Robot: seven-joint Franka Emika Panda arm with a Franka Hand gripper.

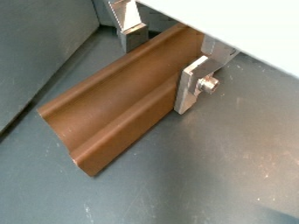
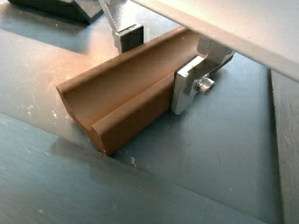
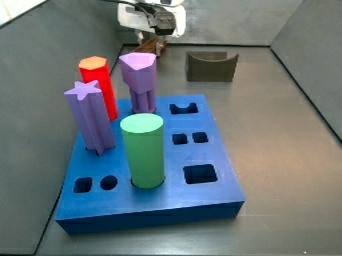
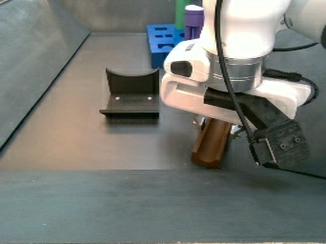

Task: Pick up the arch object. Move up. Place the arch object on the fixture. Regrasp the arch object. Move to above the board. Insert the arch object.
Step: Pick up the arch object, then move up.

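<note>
The arch object (image 1: 111, 114) is a long brown curved channel lying on the grey floor, seen in both wrist views (image 2: 122, 101). My gripper (image 1: 163, 61) straddles the middle of it. The near finger (image 1: 193, 83) lies flat against its side, and the far finger (image 1: 135, 35) drops behind its other face. In a side view the gripper (image 4: 216, 124) is low over the arch object (image 4: 212, 145), which rests on the floor. The dark fixture (image 4: 130, 93) stands a short way off. The blue board (image 3: 201, 150) lies nearer that camera.
On the board stand a red-orange hexagonal peg (image 3: 94, 80), two purple pegs (image 3: 139, 80) (image 3: 88, 120) and a green cylinder (image 3: 142, 150). Grey walls close in the floor. A corner of the fixture (image 2: 59, 7) shows beyond the arch object.
</note>
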